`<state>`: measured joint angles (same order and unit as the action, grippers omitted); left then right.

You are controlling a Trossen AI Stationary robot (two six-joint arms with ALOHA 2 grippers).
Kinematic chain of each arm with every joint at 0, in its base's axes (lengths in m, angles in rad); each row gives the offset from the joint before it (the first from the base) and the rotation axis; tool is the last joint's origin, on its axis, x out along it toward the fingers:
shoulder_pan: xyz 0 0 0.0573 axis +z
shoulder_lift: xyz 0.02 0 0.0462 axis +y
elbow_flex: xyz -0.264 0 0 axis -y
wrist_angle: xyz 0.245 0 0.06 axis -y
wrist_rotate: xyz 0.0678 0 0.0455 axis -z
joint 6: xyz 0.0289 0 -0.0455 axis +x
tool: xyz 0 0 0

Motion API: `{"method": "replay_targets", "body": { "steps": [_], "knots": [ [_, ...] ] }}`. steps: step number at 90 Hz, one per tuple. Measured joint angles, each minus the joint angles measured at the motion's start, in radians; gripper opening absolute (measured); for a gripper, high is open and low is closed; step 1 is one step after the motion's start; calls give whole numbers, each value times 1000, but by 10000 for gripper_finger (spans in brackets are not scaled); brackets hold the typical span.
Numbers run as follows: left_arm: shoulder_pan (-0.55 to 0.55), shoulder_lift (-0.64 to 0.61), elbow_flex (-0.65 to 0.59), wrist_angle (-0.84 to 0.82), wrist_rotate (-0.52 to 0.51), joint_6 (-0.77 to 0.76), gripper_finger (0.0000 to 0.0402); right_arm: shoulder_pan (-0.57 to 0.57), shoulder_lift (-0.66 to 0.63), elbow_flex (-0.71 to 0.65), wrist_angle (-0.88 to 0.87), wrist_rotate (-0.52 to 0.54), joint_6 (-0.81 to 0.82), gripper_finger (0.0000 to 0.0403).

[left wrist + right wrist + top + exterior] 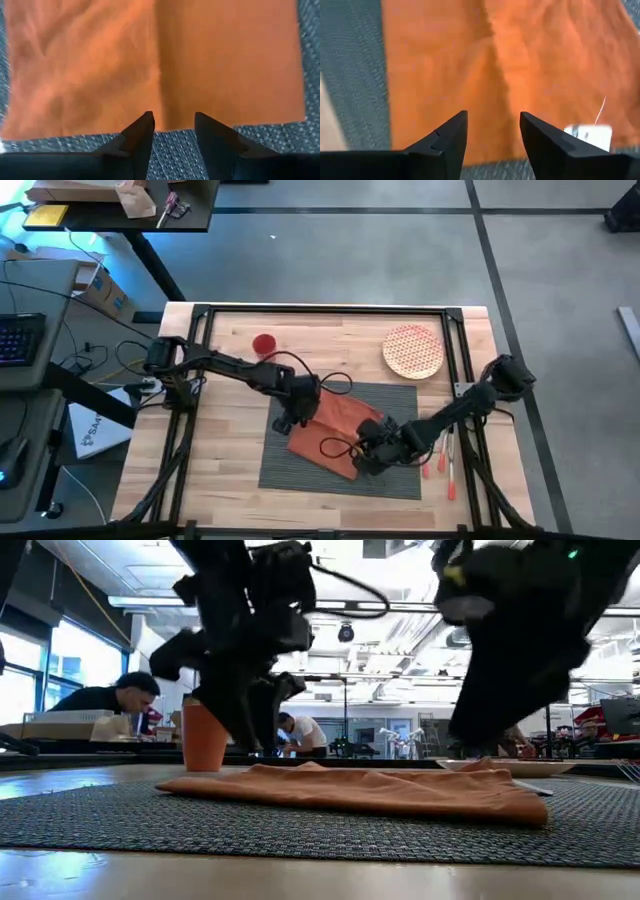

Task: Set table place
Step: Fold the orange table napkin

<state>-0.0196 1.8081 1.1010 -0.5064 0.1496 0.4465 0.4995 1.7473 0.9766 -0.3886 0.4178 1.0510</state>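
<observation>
The dark grey placemat (345,470) lies flat on the wooden table (225,470), a little toward the near edge, and one rust-orange napkin (335,430) is spread across its middle, slightly askew and rumpled. Both arms crowd over that cloth and block much of it from above: the left claw (292,418) hangs at the napkin's far-left side with its two fingers parted and nothing between them, and the right claw (368,458) sits low over the napkin's near-right end, likewise spread and empty. A small white tag (587,136) shows at one edge of the cloth beside the right claw. Around the mat I count one red-orange cup (264,344) standing toward the far-left corner, one round patterned plate (413,351) toward the far-right corner, just beyond the mat's far edge, and a few pieces of cutlery with orange-red handles (445,465) lying along the right edge, just off the mat; I cannot tell exactly how many. Beyond the table two people (112,700) sit at desks in the room.
</observation>
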Motion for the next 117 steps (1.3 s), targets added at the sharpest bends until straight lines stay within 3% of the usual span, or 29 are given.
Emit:
{"method": "replay_targets", "body": {
  "steps": [32,46,58,70,89,117],
  "knots": [
    [0,50,-33,66,-3,-93,129,-56,3,-127,134,-112,-66,123],
    [0,46,-27,42,-17,-127,124,-57,2,-140,137,-120,-96,87],
    [-8,8,18,-105,-117,-174,117,-56,2,-139,137,-126,-136,46],
    [-25,-34,34,-61,-130,-171,115,-56,2,-138,141,-133,-136,6],
    [-43,20,33,143,-56,-65,115,-56,3,-139,148,-141,-136,4],
    [-47,116,36,116,-53,-51,100,-56,0,-140,155,-146,-136,0]
  ]
}}
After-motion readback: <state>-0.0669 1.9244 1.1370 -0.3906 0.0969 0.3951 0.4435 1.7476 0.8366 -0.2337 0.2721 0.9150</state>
